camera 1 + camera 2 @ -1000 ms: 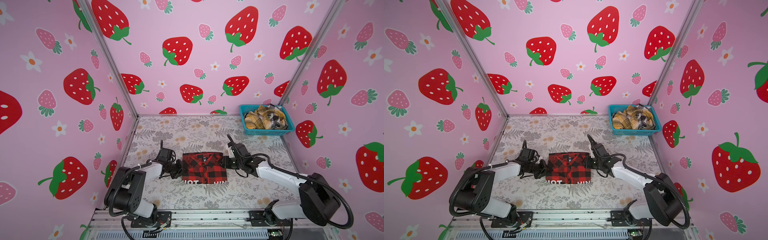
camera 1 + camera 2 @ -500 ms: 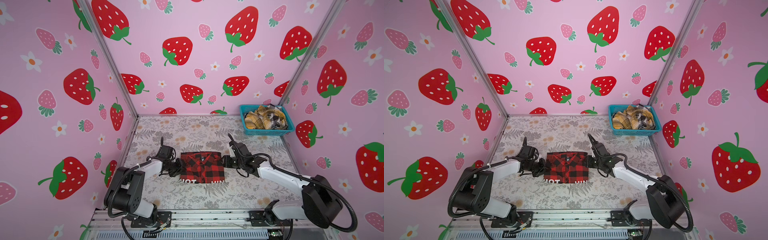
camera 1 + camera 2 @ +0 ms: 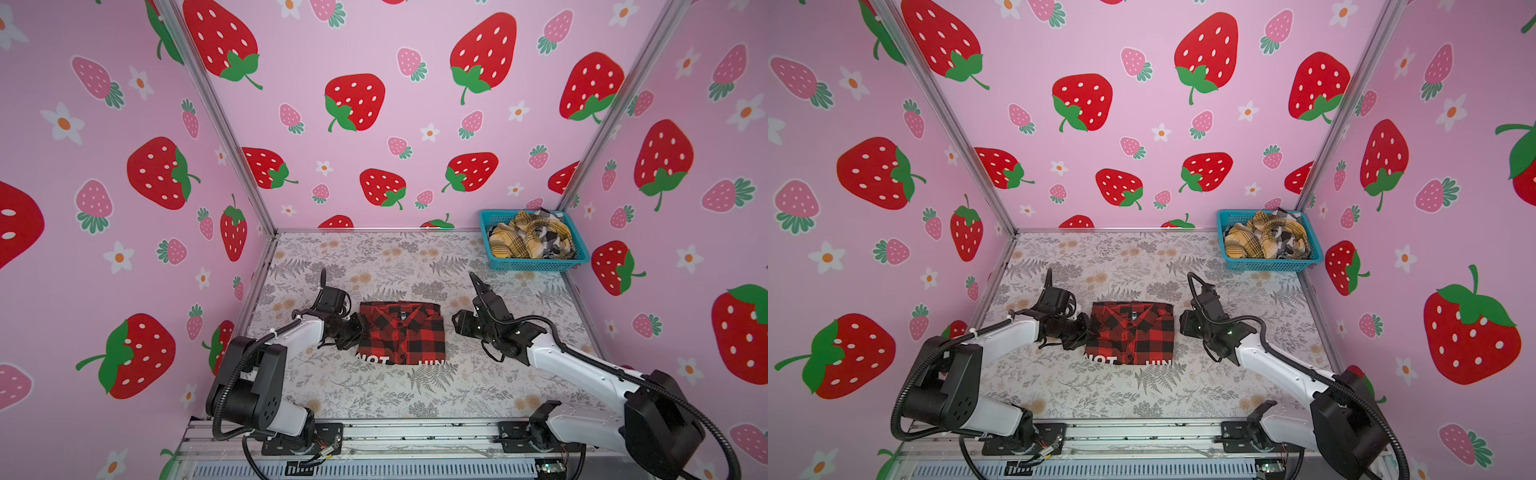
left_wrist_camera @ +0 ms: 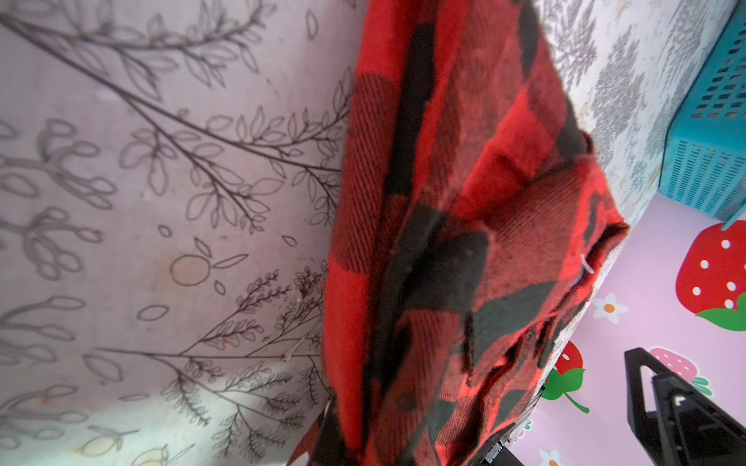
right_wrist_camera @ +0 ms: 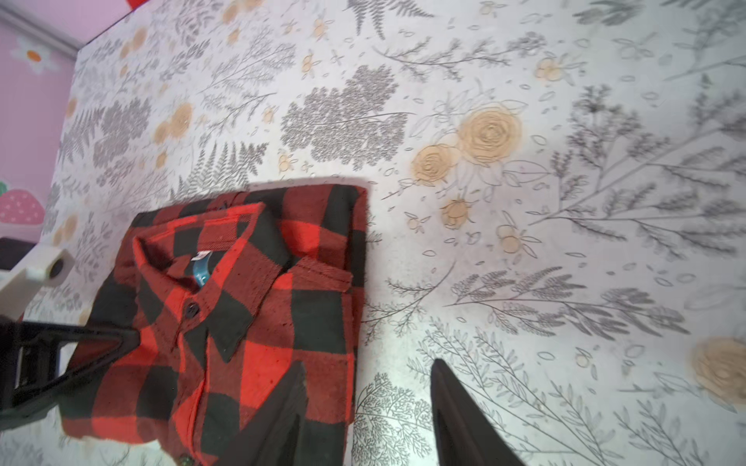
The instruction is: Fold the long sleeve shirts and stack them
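A folded red-and-black check shirt (image 3: 401,336) (image 3: 1133,336) lies mid-table, collar up, with white lettering on its near edge. My left gripper (image 3: 358,330) (image 3: 1087,330) is shut on the shirt's left edge. In the left wrist view the cloth (image 4: 444,242) covers its jaws. My right gripper (image 3: 455,324) (image 3: 1182,322) (image 5: 369,363) stands open just off the shirt's (image 5: 242,314) right edge and holds nothing. A mustard plaid shirt (image 3: 519,239) (image 3: 1254,241) and a black-white plaid shirt (image 3: 555,241) (image 3: 1287,239) lie crumpled in the basket.
The teal mesh basket (image 3: 536,264) (image 3: 1271,264) (image 4: 706,161) stands in the back right corner. Pink strawberry walls close in the floral table (image 3: 374,266) on three sides. A metal rail (image 3: 415,432) runs along the near edge.
My right gripper has opened, let go of the shirt's right edge and drawn back a little to the right. The left gripper keeps its hold; the shirt has shifted slightly.
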